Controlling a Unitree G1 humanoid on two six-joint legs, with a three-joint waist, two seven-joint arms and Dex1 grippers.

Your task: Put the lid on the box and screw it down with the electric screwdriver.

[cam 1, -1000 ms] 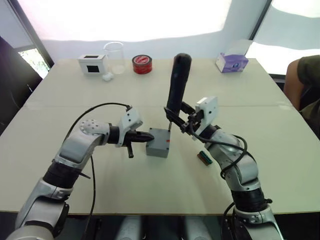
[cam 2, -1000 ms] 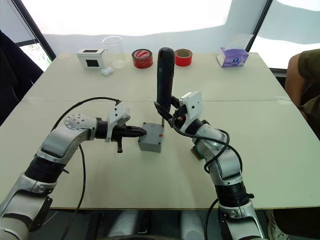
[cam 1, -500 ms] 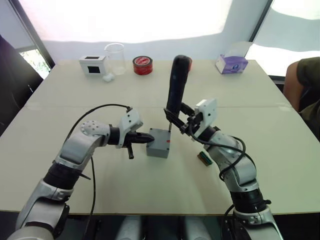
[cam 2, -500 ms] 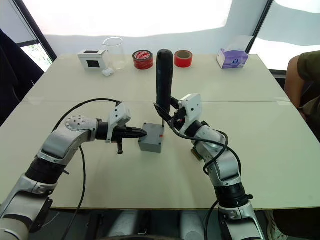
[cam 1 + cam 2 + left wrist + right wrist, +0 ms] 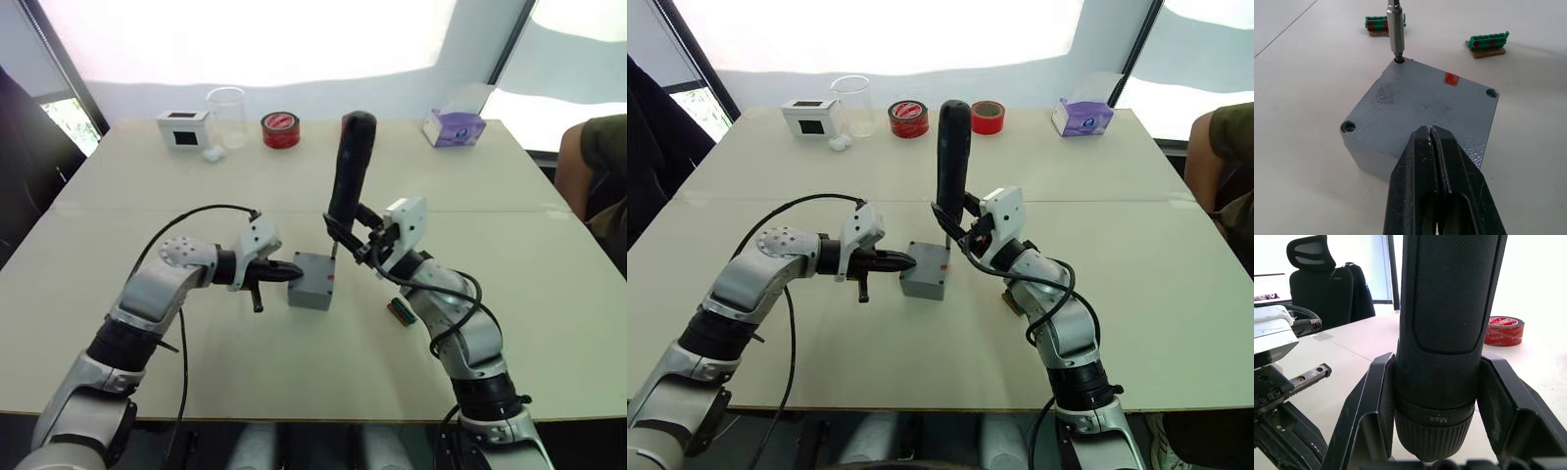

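Screwing down a far corner of the lid

Eye view: the right gripper [image 5: 364, 245] clamps the electric screwdriver [image 5: 349, 166] upright, so the bit stands on the lid [image 5: 315, 267] at the table's middle.
Left wrist view: the left gripper [image 5: 1433, 142], fingers pressed together, touches the box [image 5: 1376, 156] near edge, probably steadying it; the bit sits in the far corner hole.

Both eye views look forward and down from head height over the table [image 5: 294, 372], sharing nearly the same scene. The left wrist view sits close, facing along its fingers [image 5: 1449, 181] at the box [image 5: 1420, 110]. The right wrist view hugs the screwdriver [image 5: 1449, 318], facing across the table.
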